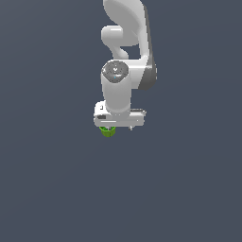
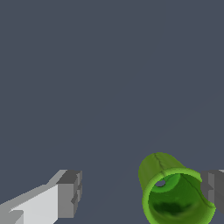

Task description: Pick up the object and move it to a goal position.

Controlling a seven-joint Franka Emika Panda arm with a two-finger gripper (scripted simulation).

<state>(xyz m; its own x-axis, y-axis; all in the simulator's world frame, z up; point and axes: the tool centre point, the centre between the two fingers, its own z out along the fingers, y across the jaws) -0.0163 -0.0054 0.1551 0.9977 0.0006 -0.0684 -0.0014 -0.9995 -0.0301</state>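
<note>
Object [image 2: 175, 197] is a small bright green cup, hollow, with its open mouth facing my wrist camera, so its long axis runs roughly along my approach direction, with a slight tilt: a strip of the outer wall shows on one side. A small hole is visible inside in the bottom.

In the exterior view the object [image 1: 108, 131] peeks out just under my end effector [image 1: 118, 126], toward the exterior view's left of its underside. Part of it is hidden by the hand body.

End effector [image 2: 142, 197] is wide open. One finger [image 2: 70, 194] is well apart from the cup, with a clear gap. The other finger [image 2: 213, 192] sits right at the cup's rim; I can't tell whether it touches. Nothing is clamped.

Surface [image 2: 109, 65] is plain dark grey. Can't tell whether the cup rests on it or is off it.
</note>
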